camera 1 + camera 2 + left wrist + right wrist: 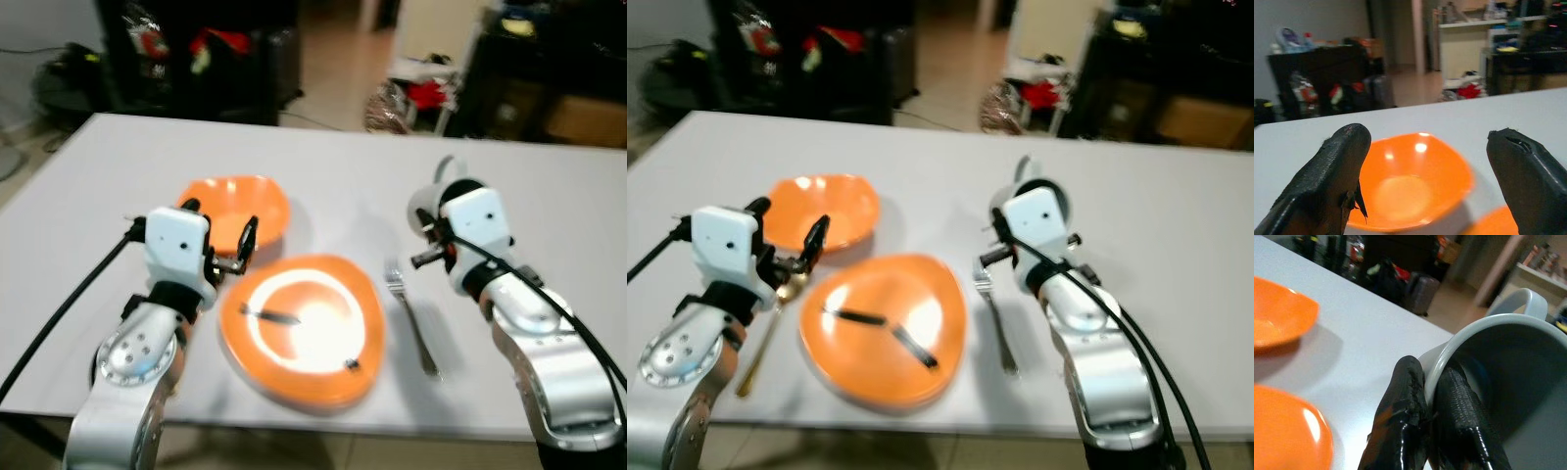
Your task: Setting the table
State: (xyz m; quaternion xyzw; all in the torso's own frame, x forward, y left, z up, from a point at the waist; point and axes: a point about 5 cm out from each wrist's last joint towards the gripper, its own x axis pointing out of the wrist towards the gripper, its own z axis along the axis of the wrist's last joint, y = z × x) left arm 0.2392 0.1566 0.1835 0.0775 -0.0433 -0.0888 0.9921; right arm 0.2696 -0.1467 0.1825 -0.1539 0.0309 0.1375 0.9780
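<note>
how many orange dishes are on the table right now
2. An orange bowl sits on the table beyond the open left gripper. An orange plate lies nearer the robot, just left of the fork.

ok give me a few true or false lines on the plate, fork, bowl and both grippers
1. The right gripper pinches the rim of a white mug. True.
2. The fork lies on the plate. False: it lies on the table beside the plate, on the robot's right.
3. The left gripper is open, with the bowl beyond it. True.
4. The bowl is blue. False: it is orange.
5. A spoon lies to the left of the plate. True.
</note>
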